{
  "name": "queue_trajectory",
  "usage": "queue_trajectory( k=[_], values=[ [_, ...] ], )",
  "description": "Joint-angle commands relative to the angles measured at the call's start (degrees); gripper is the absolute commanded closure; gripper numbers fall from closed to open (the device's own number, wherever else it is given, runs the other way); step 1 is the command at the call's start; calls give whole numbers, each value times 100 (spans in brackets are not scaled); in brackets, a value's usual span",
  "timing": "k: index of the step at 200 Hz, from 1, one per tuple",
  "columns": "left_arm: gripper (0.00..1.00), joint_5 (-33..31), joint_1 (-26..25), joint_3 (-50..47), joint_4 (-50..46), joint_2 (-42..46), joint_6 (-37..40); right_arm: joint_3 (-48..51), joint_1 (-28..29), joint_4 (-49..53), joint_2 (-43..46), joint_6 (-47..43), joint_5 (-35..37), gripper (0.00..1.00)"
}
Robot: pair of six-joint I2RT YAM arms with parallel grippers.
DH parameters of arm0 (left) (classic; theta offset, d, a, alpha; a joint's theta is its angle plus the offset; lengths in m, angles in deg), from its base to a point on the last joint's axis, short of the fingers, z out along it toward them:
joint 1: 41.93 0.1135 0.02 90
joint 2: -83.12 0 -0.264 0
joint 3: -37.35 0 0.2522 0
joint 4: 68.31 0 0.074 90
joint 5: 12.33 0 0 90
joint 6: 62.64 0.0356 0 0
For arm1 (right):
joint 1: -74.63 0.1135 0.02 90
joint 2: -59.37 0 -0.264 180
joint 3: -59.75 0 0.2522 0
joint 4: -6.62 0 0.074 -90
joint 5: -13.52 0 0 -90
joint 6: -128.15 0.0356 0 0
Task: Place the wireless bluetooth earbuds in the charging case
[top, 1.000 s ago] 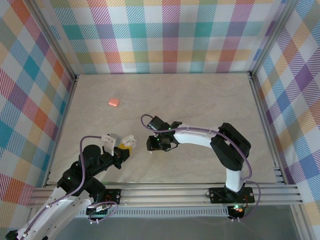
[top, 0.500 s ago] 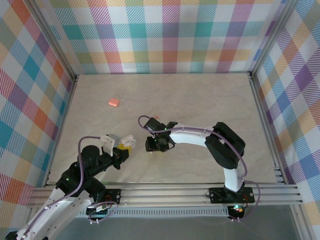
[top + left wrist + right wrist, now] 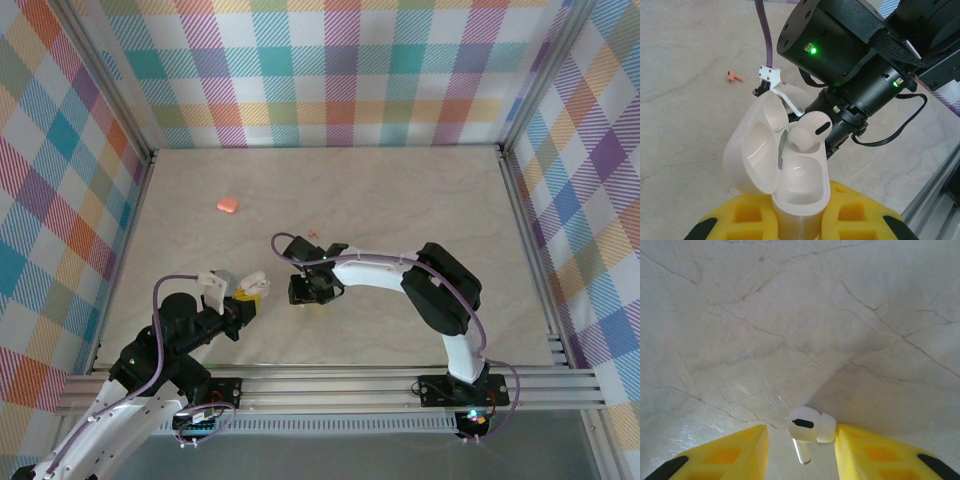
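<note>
My left gripper [image 3: 797, 220] is shut on the base of a white charging case [image 3: 800, 187], held upright with its lid [image 3: 755, 145] swung open. One white earbud [image 3: 807, 131] sits in the case's far slot. Another white earbud [image 3: 809, 427] lies on the table between the yellow fingers of my right gripper [image 3: 800, 450]. It rests against the right finger [image 3: 865, 452], with a gap to the left one, so the jaws are open. From above, the right gripper [image 3: 305, 295] hovers low just right of the left gripper [image 3: 250, 292]. A salmon-pink earbud [image 3: 733, 76] lies on the table beyond.
A salmon-pink closed case [image 3: 228, 205] lies at the far left of the marble table [image 3: 420, 200]. The pink earbud [image 3: 313, 234] is just behind the right wrist. Checkered walls enclose three sides. An aluminium rail [image 3: 350, 385] runs along the near edge.
The right arm has shifted left, closer to the left gripper, uncovering the pink earbud behind it. Its jaws are open as wide as before. The left arm holds still.
</note>
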Motion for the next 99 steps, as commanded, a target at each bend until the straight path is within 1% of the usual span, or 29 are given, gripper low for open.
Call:
queue_trajectory(
  k=[1,42,84,99],
  values=[
    [100,-37,26,197,-25,84,-19,-237,37,220,-216,18,0,60],
    [100,-39,27,188,-58,138,-27,-497,44,467,-426,-34,-9,61],
    [100,-45,26,171,-80,217,-28,-1085,39,1185,-859,-258,-13,62],
    [100,-46,29,171,-86,232,-28,-1179,39,1317,-939,-323,6,64]
  ],
)
